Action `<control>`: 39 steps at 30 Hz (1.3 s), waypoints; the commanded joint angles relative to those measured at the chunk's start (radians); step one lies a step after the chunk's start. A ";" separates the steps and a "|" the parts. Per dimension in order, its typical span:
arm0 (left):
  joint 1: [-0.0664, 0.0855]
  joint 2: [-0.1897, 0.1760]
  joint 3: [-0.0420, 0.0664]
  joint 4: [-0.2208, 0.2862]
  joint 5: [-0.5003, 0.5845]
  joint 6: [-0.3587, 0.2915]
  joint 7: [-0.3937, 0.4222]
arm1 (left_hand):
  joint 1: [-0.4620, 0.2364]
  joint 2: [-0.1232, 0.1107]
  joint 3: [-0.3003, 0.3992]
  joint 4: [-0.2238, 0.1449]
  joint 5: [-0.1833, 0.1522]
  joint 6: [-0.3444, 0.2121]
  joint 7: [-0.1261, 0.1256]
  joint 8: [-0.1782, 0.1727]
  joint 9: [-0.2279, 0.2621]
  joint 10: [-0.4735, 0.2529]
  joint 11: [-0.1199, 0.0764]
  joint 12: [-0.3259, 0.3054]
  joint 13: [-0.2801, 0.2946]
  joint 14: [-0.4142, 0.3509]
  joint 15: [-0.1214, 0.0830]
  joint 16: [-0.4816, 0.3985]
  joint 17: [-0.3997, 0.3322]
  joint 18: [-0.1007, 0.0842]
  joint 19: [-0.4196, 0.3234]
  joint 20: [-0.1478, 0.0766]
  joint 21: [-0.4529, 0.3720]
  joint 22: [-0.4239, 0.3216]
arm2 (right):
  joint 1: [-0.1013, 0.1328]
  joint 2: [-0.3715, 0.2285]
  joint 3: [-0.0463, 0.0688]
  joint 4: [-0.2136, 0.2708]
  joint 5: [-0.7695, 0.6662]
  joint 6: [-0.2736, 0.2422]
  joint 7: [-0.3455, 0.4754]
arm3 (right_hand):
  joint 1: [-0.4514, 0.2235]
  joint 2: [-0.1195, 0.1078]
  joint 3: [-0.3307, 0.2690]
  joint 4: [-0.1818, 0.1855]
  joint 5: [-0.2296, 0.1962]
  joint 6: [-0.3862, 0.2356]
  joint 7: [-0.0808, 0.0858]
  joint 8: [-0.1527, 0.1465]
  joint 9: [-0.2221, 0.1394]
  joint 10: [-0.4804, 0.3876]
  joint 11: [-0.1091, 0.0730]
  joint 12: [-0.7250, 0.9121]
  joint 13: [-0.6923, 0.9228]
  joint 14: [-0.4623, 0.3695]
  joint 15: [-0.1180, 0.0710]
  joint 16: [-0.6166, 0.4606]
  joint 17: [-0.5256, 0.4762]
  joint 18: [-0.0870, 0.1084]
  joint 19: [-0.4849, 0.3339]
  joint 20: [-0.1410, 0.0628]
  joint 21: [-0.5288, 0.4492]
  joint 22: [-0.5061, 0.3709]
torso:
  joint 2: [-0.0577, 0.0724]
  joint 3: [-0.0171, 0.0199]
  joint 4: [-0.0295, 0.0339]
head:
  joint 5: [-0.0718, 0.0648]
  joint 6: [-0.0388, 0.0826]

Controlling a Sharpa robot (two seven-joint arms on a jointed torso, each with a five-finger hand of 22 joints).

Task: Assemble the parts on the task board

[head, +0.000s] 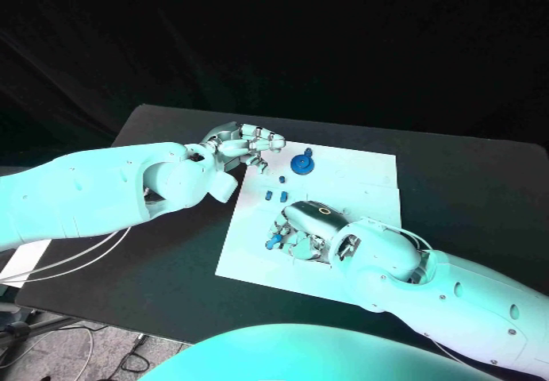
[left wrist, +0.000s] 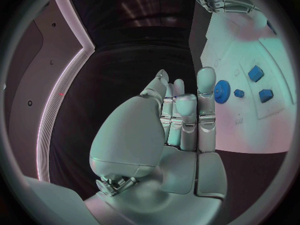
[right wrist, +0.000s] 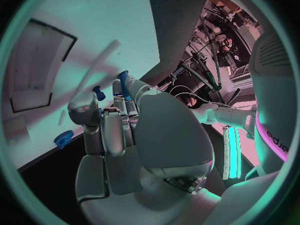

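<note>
Partly hidden under the right hand (head: 307, 234), a blue part (head: 274, 241) is gripped; left hand (head: 243, 145) curled empty.

The task board (head: 355, 178) looks like a smooth, matt white plate on the matt black table (head: 149, 135). On the board, the blue gear (head: 302, 164) looks like moulded plastic. Both the left hand (head: 240, 144) and right hand (head: 307, 230) have glossy, silvery metallic finger joints.
</note>
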 commanded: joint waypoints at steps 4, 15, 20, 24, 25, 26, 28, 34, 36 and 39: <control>0.001 0.002 0.001 0.001 0.003 0.017 0.002 | -0.004 0.010 0.004 0.001 -0.002 -0.005 -0.002 0.004 -0.001 -0.008 0.000 0.002 -0.001 -0.005 0.001 -0.004 -0.001 -0.008 -0.007 0.002 -0.007 0.001 | 0.000 0.011 -0.003 -0.001 -0.051 0.022 -0.037 | -0.041 -0.023 0.004 0.006 0.001 -0.035 0.014 -0.007 -0.010 -0.027 0.013 -0.019 -0.002 0.047 0.015 -0.004 -0.007 -0.007 -0.012 0.006 -0.012 -0.010 | 0.000 -0.0008 0.0001 | 0.004 0.000; 0.001 0.004 0.001 -0.001 0.002 0.019 0.000 | -0.004 0.010 0.004 0.001 -0.002 -0.005 -0.002 0.004 -0.001 -0.008 0.000 0.002 -0.001 -0.005 0.001 -0.004 -0.001 -0.008 -0.007 0.002 -0.007 0.001 | 0.014 0.028 -0.016 -0.004 -0.072 0.025 -0.054 | -0.089 -0.059 -0.020 0.015 -0.002 -0.153 0.006 -0.007 -0.018 -0.049 0.010 -0.006 0.001 0.045 0.014 -0.007 -0.015 -0.003 -0.019 0.009 -0.020 -0.021 | 0.000 0.0000 -0.0007 | 0.005 0.000; 0.001 0.004 0.001 -0.002 0.002 0.019 -0.002 | -0.003 0.010 0.004 0.002 -0.002 -0.007 -0.001 0.004 -0.002 -0.009 0.000 0.002 -0.001 -0.005 0.001 -0.004 0.000 -0.008 -0.007 0.002 -0.006 0.001 | 0.014 0.027 -0.017 -0.002 -0.074 0.011 -0.056 | -0.108 -0.074 -0.045 0.018 -0.002 -0.187 0.003 -0.006 -0.017 -0.066 0.012 -0.003 0.001 0.042 0.015 -0.012 -0.024 -0.002 -0.024 0.009 -0.029 -0.031 | -0.001 0.0010 -0.0019 | 0.006 0.000; 0.001 0.004 0.001 -0.003 0.002 0.019 -0.002 | -0.003 0.010 0.004 0.002 -0.002 -0.007 -0.001 0.004 -0.002 -0.009 0.000 0.002 -0.001 -0.005 0.001 -0.004 0.000 -0.008 -0.007 0.002 -0.006 0.001 | 0.014 0.023 -0.018 0.002 -0.074 -0.005 -0.054 | -0.114 -0.079 -0.057 0.017 -0.002 -0.191 0.004 -0.005 -0.016 -0.075 0.014 -0.001 0.001 0.041 0.016 -0.016 -0.030 -0.001 -0.028 0.009 -0.034 -0.039 | 0.000 0.0011 -0.0006 | 0.005 0.000; 0.001 0.004 0.001 -0.003 0.002 0.020 -0.003 | -0.003 0.010 0.004 0.002 -0.002 -0.007 -0.001 0.004 -0.002 -0.009 0.000 0.002 -0.001 -0.005 0.001 -0.004 0.000 -0.008 -0.007 0.002 -0.006 0.001 | 0.014 0.021 -0.018 0.004 -0.074 -0.013 -0.054 | -0.116 -0.079 -0.061 0.017 -0.002 -0.192 0.004 -0.004 -0.016 -0.078 0.014 -0.001 0.001 0.040 0.016 -0.017 -0.033 0.000 -0.030 0.010 -0.036 -0.042 | 0.000 0.0010 -0.0006 | 0.005 0.000; 0.001 0.004 0.001 -0.003 0.002 0.020 -0.003 | -0.003 0.010 0.004 0.002 -0.002 -0.007 -0.001 0.004 -0.002 -0.009 0.000 0.002 -0.001 -0.005 0.001 -0.004 0.000 -0.008 -0.007 0.002 -0.006 0.001 | 0.014 0.018 -0.018 0.008 -0.075 -0.023 -0.054 | -0.117 -0.080 -0.064 0.017 -0.002 -0.191 0.005 -0.004 -0.015 -0.080 0.014 0.000 0.001 0.040 0.016 -0.018 -0.035 0.000 -0.031 0.010 -0.039 -0.045 | -0.001 0.0013 -0.0004 | 0.004 0.000; 0.001 0.004 0.001 -0.004 0.002 0.021 -0.003 | -0.003 0.010 0.004 0.002 -0.002 -0.007 -0.001 0.004 -0.002 -0.009 0.000 0.002 -0.001 -0.005 0.001 -0.004 0.000 -0.008 -0.007 0.002 -0.006 0.001 | 0.013 0.006 -0.018 0.020 -0.075 -0.043 -0.053 | -0.118 -0.081 -0.073 0.016 -0.001 -0.190 0.006 -0.003 -0.015 -0.088 0.016 0.000 0.001 0.039 0.017 -0.022 -0.040 0.001 -0.034 0.010 -0.043 -0.051 | -0.001 0.0012 -0.0003 | 0.002 0.000; 0.001 0.000 0.001 -0.007 0.002 0.025 -0.004 | -0.003 0.010 0.004 0.002 -0.002 -0.007 -0.001 0.004 -0.002 -0.009 0.000 0.002 -0.001 -0.005 0.001 -0.004 0.000 -0.008 -0.007 0.002 -0.006 0.001 | 0.010 -0.100 0.018 0.123 -0.048 -0.077 -0.039 | -0.128 -0.098 -0.162 0.015 0.043 -0.199 0.010 -0.003 -0.014 -0.135 0.022 0.018 0.001 0.026 0.023 -0.060 -0.095 0.013 -0.070 0.016 -0.096 -0.116 | -0.002 0.0024 -0.0058 | -0.002 0.000; 0.001 -0.002 0.001 -0.008 0.002 0.024 -0.003 | -0.003 0.010 0.004 0.002 -0.002 -0.007 -0.001 0.004 -0.002 -0.009 0.000 0.002 -0.001 -0.005 0.001 -0.004 0.000 -0.008 -0.007 0.002 -0.006 0.001 | 0.013 -0.149 0.039 0.163 -0.006 -0.096 -0.031 | -0.126 -0.093 -0.183 0.017 0.052 -0.196 0.011 -0.002 -0.013 -0.134 0.021 0.029 0.002 0.025 0.022 -0.065 -0.102 0.014 -0.071 0.016 -0.101 -0.122 | -0.003 0.0016 -0.0098 | -0.006 0.000; 0.001 0.000 0.001 -0.013 0.002 0.024 0.001 | -0.003 0.010 0.004 0.002 -0.002 -0.007 -0.001 0.004 -0.002 -0.009 0.000 0.002 -0.001 -0.005 0.001 -0.004 0.000 -0.008 -0.007 0.002 -0.006 0.001 | 0.021 -0.233 0.066 0.217 0.099 -0.129 -0.030 | -0.117 -0.074 -0.199 0.019 0.063 -0.167 0.013 0.006 -0.009 -0.096 0.013 0.061 0.007 0.025 0.016 -0.071 -0.109 0.013 -0.064 0.012 -0.098 -0.116 | -0.008 0.0019 -0.0187 | -0.018 0.000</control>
